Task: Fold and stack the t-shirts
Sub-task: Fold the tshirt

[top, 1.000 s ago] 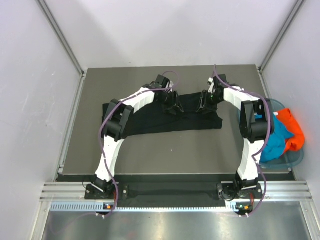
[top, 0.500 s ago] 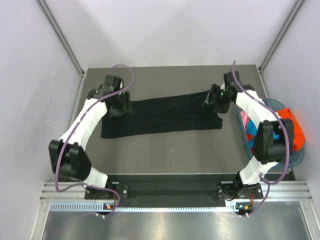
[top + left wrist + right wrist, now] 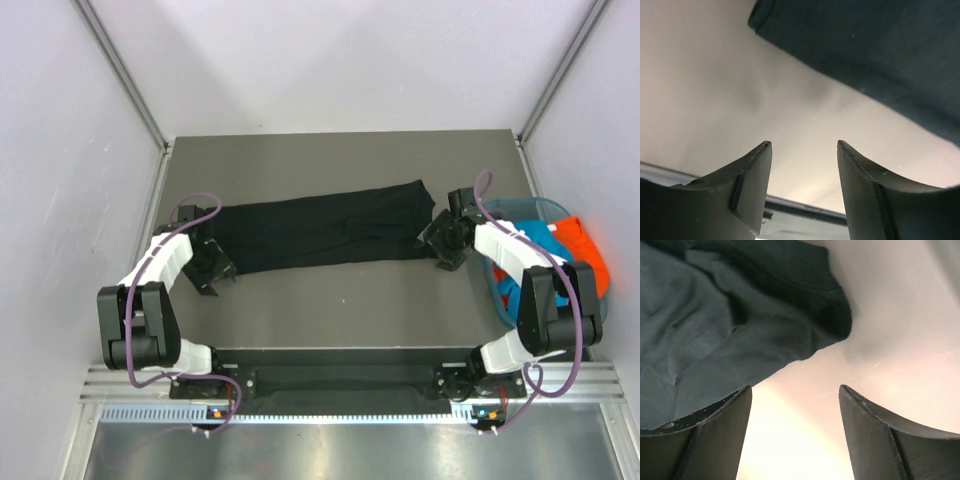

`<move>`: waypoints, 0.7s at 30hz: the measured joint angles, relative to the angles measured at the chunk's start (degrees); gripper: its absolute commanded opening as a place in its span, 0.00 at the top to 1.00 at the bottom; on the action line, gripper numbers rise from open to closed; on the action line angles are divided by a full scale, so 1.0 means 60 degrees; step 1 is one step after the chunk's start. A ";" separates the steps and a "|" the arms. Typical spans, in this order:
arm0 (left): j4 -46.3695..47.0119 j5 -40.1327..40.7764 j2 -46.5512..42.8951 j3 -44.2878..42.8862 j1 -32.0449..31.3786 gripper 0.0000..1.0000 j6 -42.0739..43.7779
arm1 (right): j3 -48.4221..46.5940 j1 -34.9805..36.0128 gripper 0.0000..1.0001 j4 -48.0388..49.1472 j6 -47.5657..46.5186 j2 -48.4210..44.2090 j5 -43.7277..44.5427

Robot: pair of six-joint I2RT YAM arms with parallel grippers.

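A black t-shirt (image 3: 325, 228) lies on the dark table as a long folded strip running left to right. My left gripper (image 3: 212, 270) sits low just off the strip's near-left corner, open and empty. In the left wrist view the black t-shirt (image 3: 870, 55) fills the upper right, beyond my left gripper (image 3: 803, 144). My right gripper (image 3: 441, 244) is at the strip's right end, open with nothing held. The right wrist view has the black t-shirt (image 3: 735, 320) bunched at the upper left, ahead of my right gripper (image 3: 795, 388). A teal t-shirt (image 3: 537, 246) and an orange t-shirt (image 3: 586, 252) lie in the basket.
A translucent blue-green basket (image 3: 592, 318) stands at the table's right edge, close behind my right arm. Metal posts rise at the table's far corners. Grey walls close in the table on the left, the right and the far side.
Both grippers went from the middle of the shirt's far edge out to its ends, then came nearer, off the cloth. The right jaws opened wider.
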State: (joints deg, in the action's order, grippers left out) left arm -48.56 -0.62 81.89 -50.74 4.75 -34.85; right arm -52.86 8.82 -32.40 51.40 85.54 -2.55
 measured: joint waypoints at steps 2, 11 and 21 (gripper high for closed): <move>0.0273 -0.0098 -0.0004 0.0051 0.0157 0.40 -0.0106 | 0.0200 0.0000 0.29 0.0248 0.0157 0.0000 0.0066; 0.0856 -0.1009 -0.0051 0.0288 0.0809 0.44 -0.0015 | 0.0437 -0.0120 0.33 0.1206 0.0353 0.0455 0.0572; 0.0892 -0.2014 -0.1056 0.0277 0.0809 0.45 0.0514 | 0.0339 -0.0142 0.54 0.1450 0.0215 0.0958 0.1206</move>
State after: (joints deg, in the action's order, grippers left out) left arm -43.20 -12.71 75.55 -49.08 9.61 -31.77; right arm -50.83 7.97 -23.70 52.69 91.29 4.69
